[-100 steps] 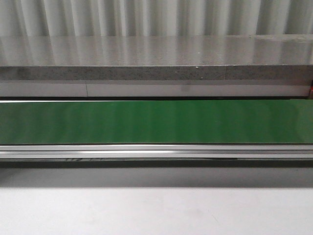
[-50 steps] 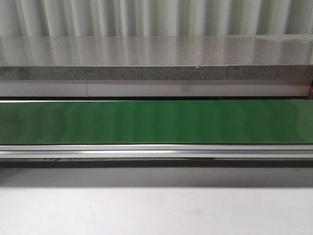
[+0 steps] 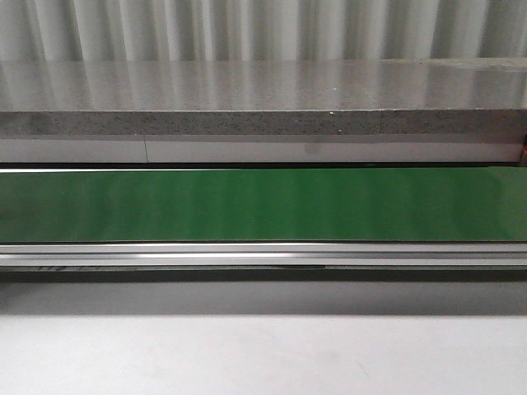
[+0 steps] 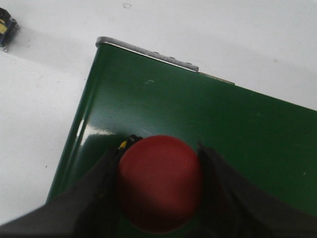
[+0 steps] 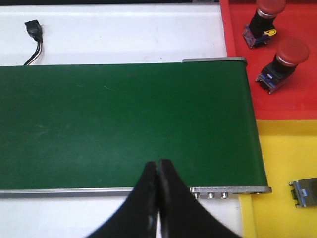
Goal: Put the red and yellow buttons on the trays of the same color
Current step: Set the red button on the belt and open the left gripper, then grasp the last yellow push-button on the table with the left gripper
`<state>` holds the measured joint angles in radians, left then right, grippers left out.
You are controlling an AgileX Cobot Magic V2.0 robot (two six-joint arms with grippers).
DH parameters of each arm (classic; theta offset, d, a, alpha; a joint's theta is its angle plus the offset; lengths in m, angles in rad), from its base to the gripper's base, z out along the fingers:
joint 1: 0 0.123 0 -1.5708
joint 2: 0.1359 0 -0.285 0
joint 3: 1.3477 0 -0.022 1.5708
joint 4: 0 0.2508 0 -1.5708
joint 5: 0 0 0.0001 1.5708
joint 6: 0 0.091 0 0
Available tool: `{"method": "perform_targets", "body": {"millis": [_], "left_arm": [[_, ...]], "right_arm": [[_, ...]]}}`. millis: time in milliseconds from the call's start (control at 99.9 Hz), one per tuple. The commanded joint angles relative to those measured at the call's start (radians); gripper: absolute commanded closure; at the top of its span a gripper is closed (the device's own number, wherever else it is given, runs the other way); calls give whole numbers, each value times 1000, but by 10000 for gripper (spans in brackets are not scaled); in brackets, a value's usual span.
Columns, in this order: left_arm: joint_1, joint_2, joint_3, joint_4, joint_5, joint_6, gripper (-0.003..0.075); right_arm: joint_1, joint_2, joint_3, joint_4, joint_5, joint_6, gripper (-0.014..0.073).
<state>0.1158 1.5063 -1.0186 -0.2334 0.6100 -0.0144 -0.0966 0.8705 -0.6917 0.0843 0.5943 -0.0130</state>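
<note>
In the left wrist view a red button (image 4: 158, 183) with a round domed cap sits between my left gripper's (image 4: 160, 148) dark fingers, which press both sides of it, above the green belt (image 4: 198, 99) near its end. My right gripper (image 5: 158, 164) is shut and empty, over the edge of the green belt (image 5: 124, 114). The red tray (image 5: 297, 99) holds two red buttons (image 5: 291, 51) (image 5: 270, 6). Beside it lies the yellow tray (image 5: 287, 158). No yellow button shows. The front view shows neither gripper.
The green belt (image 3: 263, 206) runs across the front view with a metal rail (image 3: 263, 253) along its near side. A grey metal part (image 5: 303, 192) lies on the yellow tray. A black plug with wires (image 5: 33, 29) lies on the white table, and a small yellow-and-blue part (image 4: 6, 29) lies off the belt's end.
</note>
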Motion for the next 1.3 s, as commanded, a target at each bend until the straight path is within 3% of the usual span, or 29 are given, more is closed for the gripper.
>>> {"method": "perform_targets", "body": {"millis": [0, 100, 280, 370, 771, 1021, 1291], "left_arm": [[-8, -45, -24, -14, -54, 14, 711], [-8, -45, -24, -14, -42, 14, 597], [-8, -47, -24, -19, -10, 30, 213], [-8, -49, -28, -25, 4, 32, 112], [23, -127, -96, -11, -20, 34, 99], [167, -98, -125, 12, -40, 34, 99], [290, 56, -172, 12, -70, 34, 99]], "right_arm": [[3, -15, -29, 0, -57, -7, 660], [3, -15, -29, 0, -57, -7, 660], [3, -15, -29, 0, -57, -7, 660], [3, -15, -29, 0, -57, -7, 660], [3, -15, -29, 0, -57, -7, 660], [3, -15, -29, 0, -57, -7, 660], [3, -15, -29, 0, -57, -7, 660]]}}
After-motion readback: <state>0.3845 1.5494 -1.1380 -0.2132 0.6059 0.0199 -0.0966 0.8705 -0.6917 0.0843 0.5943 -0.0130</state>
